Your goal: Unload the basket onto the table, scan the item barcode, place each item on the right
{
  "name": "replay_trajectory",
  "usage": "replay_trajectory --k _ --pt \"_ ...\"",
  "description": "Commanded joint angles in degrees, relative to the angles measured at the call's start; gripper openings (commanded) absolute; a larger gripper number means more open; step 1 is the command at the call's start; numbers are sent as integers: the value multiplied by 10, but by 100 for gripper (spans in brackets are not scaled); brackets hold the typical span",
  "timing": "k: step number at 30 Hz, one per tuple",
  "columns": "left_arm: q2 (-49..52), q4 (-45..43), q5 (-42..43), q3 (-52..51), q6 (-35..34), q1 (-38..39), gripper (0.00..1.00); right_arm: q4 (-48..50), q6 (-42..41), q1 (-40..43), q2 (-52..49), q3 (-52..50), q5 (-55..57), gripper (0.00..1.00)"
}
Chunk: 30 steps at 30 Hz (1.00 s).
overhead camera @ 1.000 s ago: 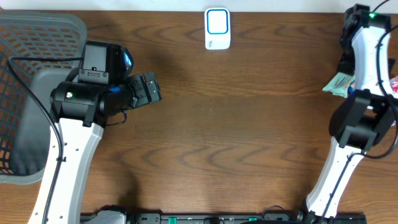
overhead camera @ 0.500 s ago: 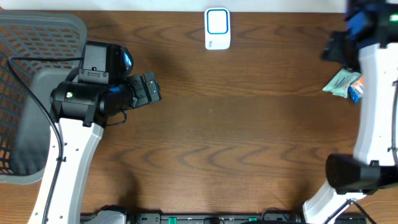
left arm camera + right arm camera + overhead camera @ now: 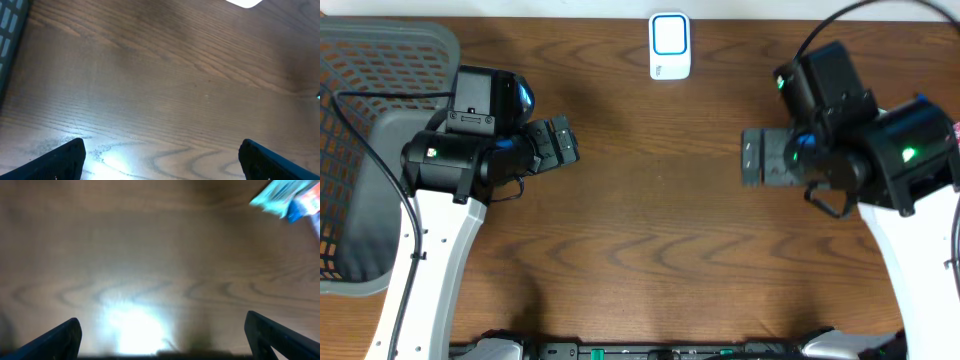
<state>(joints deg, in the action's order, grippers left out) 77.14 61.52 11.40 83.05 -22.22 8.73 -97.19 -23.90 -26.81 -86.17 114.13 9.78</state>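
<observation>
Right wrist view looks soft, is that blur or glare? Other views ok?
Right wrist: blurred throughout, bright glare patch on the table, teal packet smeared. Left wrist: sharp wood grain, milder glare bottom left. Overhead: sharp, evenly lit.

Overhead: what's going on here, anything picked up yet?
Nothing is held yet. The left tool and right tool both hang open and empty over the wooden table, facing each other. The white scanner sits at the far edge, untouched. The teal packet, likely the item to scan, lies on the table and shows only in a corner of the blurred right wrist view. A grey mesh basket stands beside the left arm.
</observation>
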Motion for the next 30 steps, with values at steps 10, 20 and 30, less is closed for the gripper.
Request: replay_trajectory --k 10,20,30 --pt "0 2 -5 4 7 -2 98 -1 25 -22 4 -80 -48 99" --pt "0 2 -5 4 7 -2 98 -1 26 -22 4 -80 -50 99" --pt "0 2 -5 4 7 -2 98 4 58 -22 5 -83 -49 99"
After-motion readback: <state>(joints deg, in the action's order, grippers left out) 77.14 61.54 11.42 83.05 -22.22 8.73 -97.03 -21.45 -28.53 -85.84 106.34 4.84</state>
